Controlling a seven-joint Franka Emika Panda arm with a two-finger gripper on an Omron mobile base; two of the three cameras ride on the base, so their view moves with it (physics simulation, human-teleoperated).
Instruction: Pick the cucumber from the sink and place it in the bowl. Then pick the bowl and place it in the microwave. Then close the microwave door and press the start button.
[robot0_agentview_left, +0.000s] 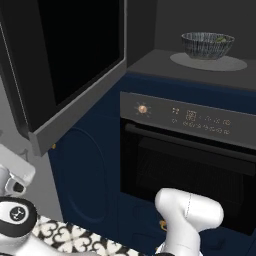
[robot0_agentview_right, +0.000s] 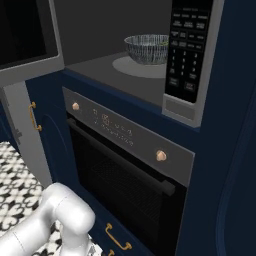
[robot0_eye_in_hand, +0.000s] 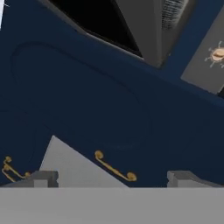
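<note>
Gripper (robot0_eye_in_hand: 112, 179) released, dark blocky tips apart, facing matte navy cabinet (robot0_eye_in_hand: 87, 109). Streaked round bowl (robot0_agentview_left: 207, 45) on pale turntable (robot0_agentview_left: 230, 64), 1 o'clock; glossy black microwave door (robot0_agentview_left: 75, 55) open.

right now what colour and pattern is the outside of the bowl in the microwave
Dark blue-grey with fine pale streaks on the bowl, clearest in the right base view.

Navy cabinets (robot0_agentview_left: 85, 170), patterned floor (robot0_agentview_right: 15, 185), built-in oven (robot0_agentview_right: 125, 185)

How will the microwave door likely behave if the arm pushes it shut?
The microwave door looks rigid, a thick grey frame around black glass, so probably swings stiffly on its hinge. Standing wide open, it likely needs a long sweep. The smooth glass may let the tool slip.
</note>
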